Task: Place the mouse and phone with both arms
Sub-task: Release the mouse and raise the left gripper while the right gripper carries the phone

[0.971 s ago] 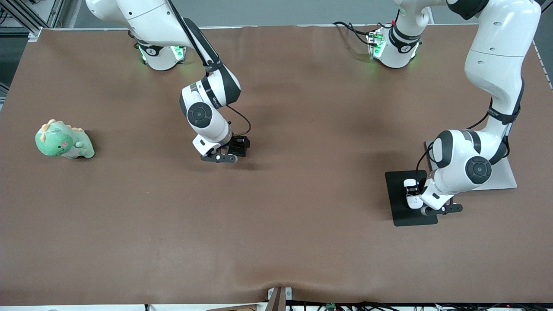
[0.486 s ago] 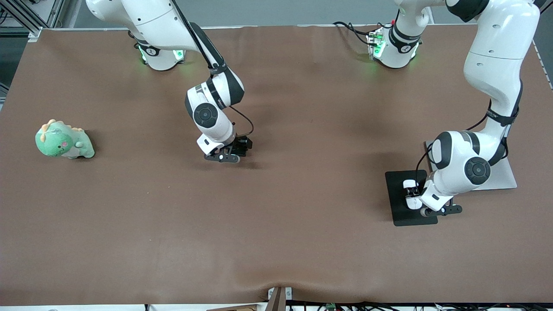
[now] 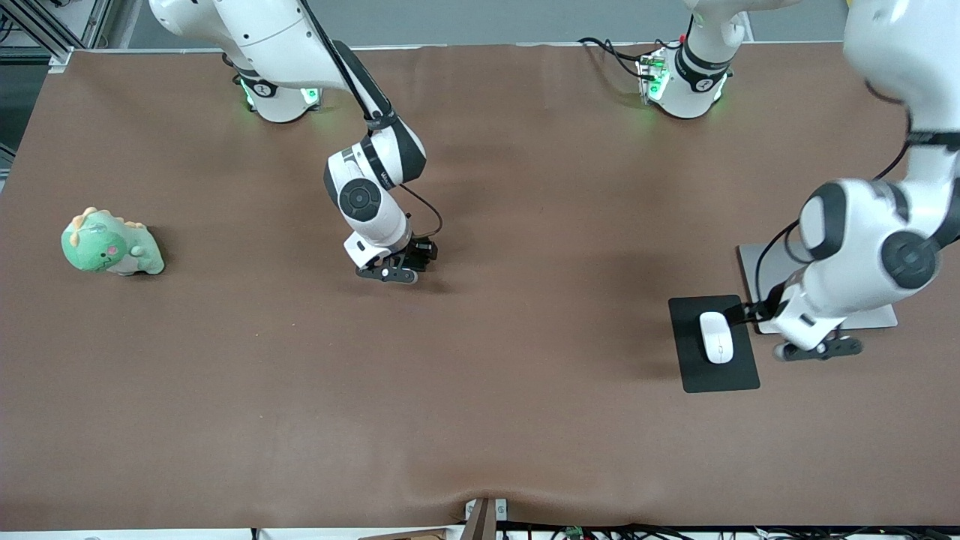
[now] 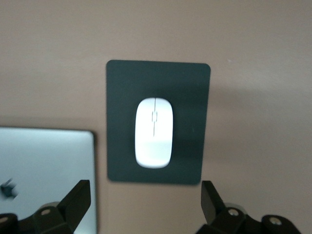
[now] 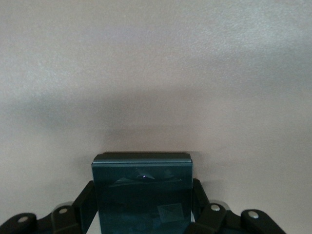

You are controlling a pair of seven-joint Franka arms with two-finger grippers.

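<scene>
The white mouse (image 3: 716,337) (image 4: 154,132) lies alone on the black mouse pad (image 3: 720,376) (image 4: 190,87). My left gripper (image 3: 759,311) (image 4: 145,202) hangs open above the pad's edge on the laptop's side, with nothing between its fingers (image 4: 78,197). Near the table's middle, my right gripper (image 3: 418,256) (image 5: 142,191) is down at the cloth, shut on the glossy black phone (image 5: 141,195). The phone fills the gap between both fingers. In the front view the phone is mostly hidden by the hand.
A silver laptop (image 3: 877,319) (image 4: 44,156) lies closed beside the mouse pad, partly under my left arm. A green dinosaur toy (image 3: 110,244) sits toward the right arm's end of the table. Brown cloth (image 3: 480,390) covers the whole table.
My left gripper opened, left the mouse on the pad and lifted away toward the laptop. My right gripper shifted slightly over the phone and closed on it.
</scene>
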